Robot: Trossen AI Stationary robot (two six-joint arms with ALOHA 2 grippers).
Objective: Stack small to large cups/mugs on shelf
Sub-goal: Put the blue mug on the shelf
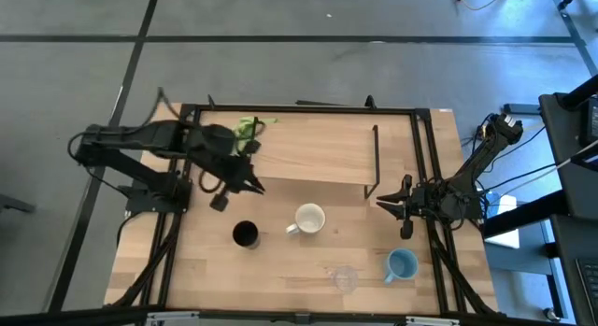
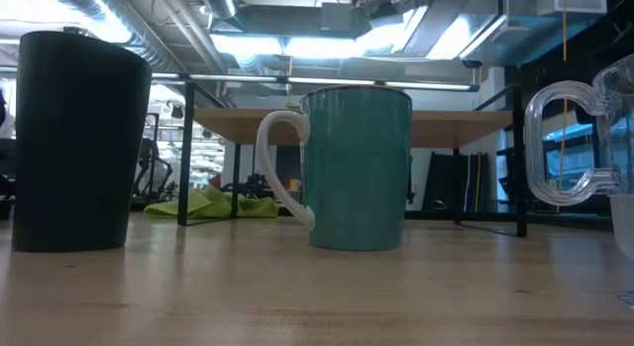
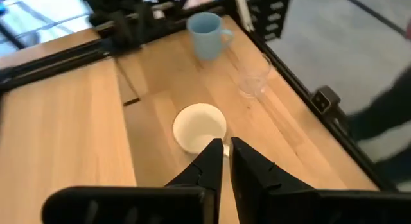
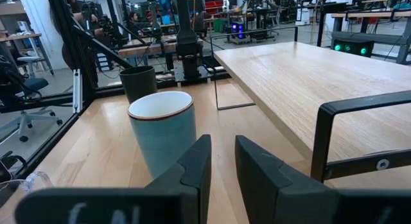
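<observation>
Since nothing was stacked yet, all four cups stood on the table in front of the shelf (image 1: 322, 148): black cup (image 1: 245, 234), white mug (image 1: 309, 219), clear cup (image 1: 345, 277), blue mug (image 1: 402, 264). Left gripper (image 1: 256, 188) hovered near the black cup, slightly parted, empty. Right gripper (image 1: 385, 203) waited by the shelf leg, part-open, empty. No readable labels.

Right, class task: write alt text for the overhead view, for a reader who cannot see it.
Four cups sit on the wooden table in front of the empty light-wood shelf: a black cup, a white handled mug, a clear transparent cup and a light blue handled mug. The left claw hovers near the black cup; the right claw waits by the shelf's end.
</observation>
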